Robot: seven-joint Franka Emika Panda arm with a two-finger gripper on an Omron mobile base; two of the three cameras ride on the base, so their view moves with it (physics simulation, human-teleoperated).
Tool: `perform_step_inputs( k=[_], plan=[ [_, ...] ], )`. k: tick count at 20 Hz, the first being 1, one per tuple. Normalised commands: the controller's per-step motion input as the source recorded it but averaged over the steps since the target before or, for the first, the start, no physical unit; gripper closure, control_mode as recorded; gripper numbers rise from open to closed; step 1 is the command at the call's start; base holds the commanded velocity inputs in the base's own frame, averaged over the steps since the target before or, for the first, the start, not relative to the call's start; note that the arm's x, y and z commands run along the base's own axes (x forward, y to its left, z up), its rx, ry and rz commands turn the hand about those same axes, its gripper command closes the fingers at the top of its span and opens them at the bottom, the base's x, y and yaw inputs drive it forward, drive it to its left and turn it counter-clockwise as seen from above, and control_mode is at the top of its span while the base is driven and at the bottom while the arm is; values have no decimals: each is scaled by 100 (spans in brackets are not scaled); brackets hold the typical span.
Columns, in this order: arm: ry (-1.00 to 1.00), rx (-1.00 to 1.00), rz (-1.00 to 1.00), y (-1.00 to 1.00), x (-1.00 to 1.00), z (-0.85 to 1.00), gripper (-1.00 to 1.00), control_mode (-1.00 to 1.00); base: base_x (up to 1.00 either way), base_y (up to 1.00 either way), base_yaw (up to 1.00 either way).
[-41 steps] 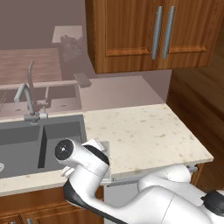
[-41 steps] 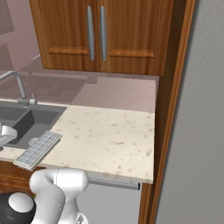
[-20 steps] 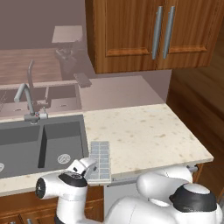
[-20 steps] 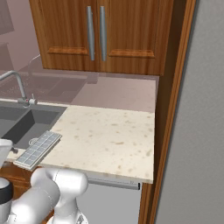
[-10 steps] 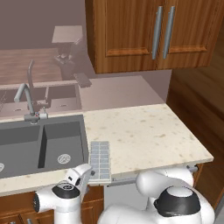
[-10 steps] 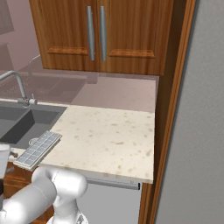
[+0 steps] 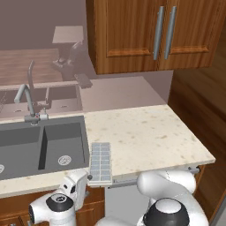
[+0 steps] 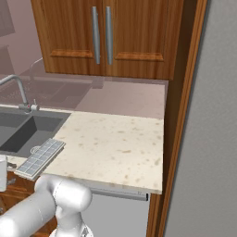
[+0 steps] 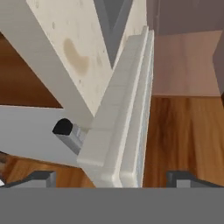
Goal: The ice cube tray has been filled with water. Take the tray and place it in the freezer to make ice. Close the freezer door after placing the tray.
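The ice cube tray point(image 7: 100, 162) lies flat on the speckled counter, just right of the sink, its near end jutting over the front edge. It shows again in the right base view as the pale tray point(image 8: 40, 157). My gripper point(image 7: 88, 178) is low, in front of the counter and level with the tray's near end. In the hand view the tray point(image 9: 127, 113) appears edge-on and very close. My gripper point(image 9: 113, 179) is open, one grey fingertip point(image 9: 37, 178) on each side of the tray's end, neither touching it. The freezer's door is the tall grey panel at the right.
A dark double sink point(image 7: 39, 143) with a faucet point(image 7: 28, 99) lies left of the tray. Wooden wall cabinets point(image 7: 154, 35) hang above the counter point(image 7: 150, 137). A wooden post and a tall grey panel point(image 8: 208, 139) close off the right side. The dishwasher front point(image 8: 115, 208) is below.
The arm has swung down from the counter's front edge to below it, bringing the hand to the tray's near end. The tray has not moved.
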Motion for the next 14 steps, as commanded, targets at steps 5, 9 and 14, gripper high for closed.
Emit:
perform_step_inputs(
  k=[5,9,14],
  plan=[
    [-13,-4,0,0,0,0,-100,-100,0,0,0],
    [-17,-2,0,0,0,0,-100,-100,0,0,0],
    [-12,0,0,0,0,0,-100,-100,0,0,0]
  ],
)
